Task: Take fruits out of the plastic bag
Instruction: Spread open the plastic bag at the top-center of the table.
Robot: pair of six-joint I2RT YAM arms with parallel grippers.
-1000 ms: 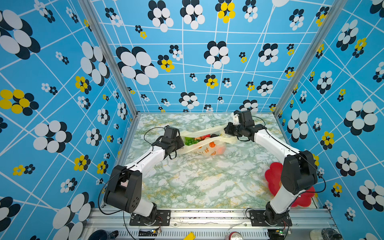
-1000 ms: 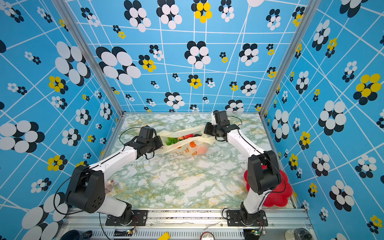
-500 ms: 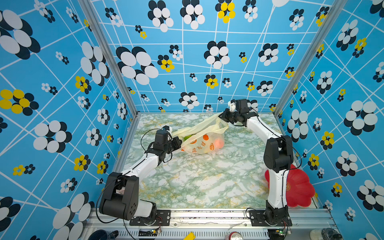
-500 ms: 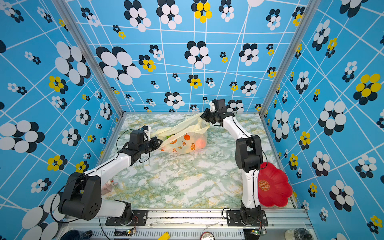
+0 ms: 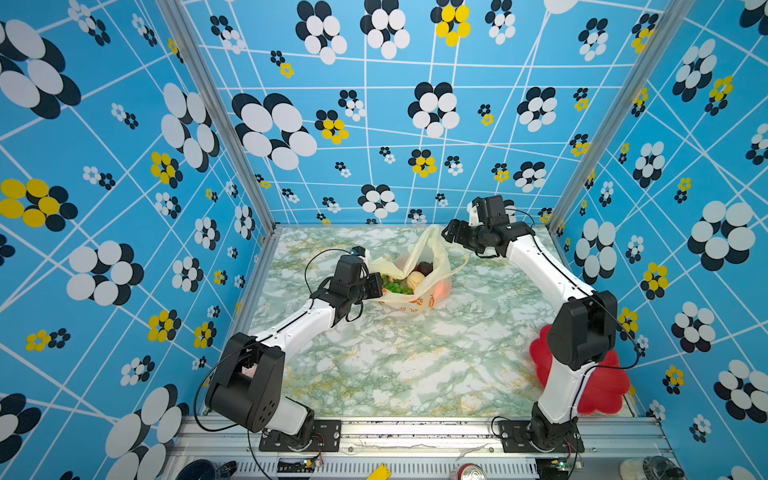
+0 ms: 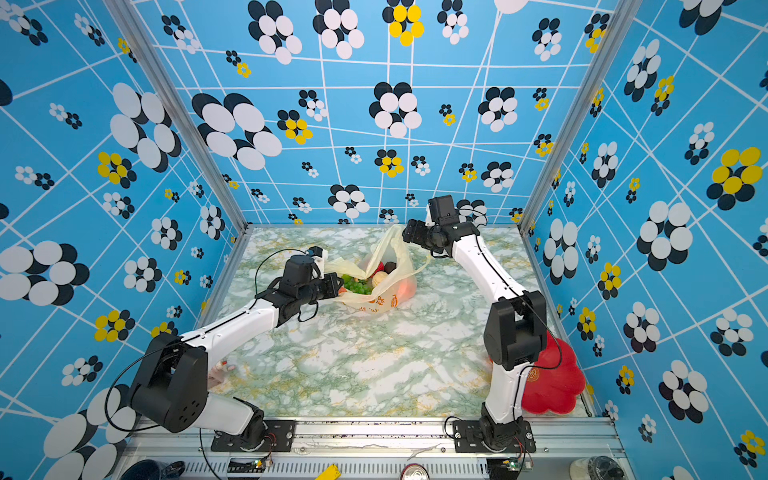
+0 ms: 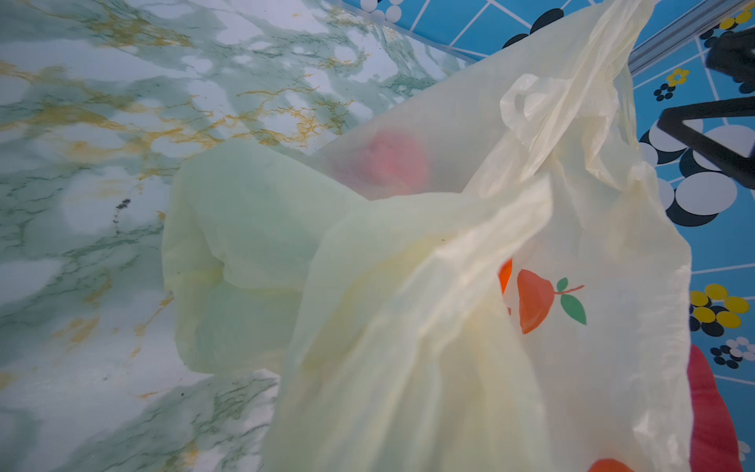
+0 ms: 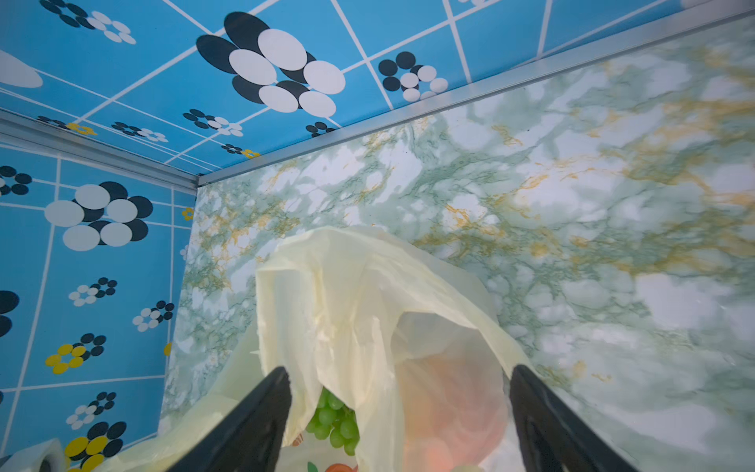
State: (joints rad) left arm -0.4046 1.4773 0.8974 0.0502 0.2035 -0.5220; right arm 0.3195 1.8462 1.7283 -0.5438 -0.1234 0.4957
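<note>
Right gripper [image 5: 451, 237] spread, we see it released the bag [image 5: 434, 266] pinched earlier | bag slumped on table [image 5: 415, 365] between grippers, fruits [image 5: 409, 279] inside | left gripper [image 5: 375, 286] stays clamped on its rim | finger gap clearest in right wrist view

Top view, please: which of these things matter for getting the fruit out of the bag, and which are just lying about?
Job: plastic bag, green grapes, cream piece, dark purple piece, left gripper, right gripper.
Lying about: red plate, can.
</note>
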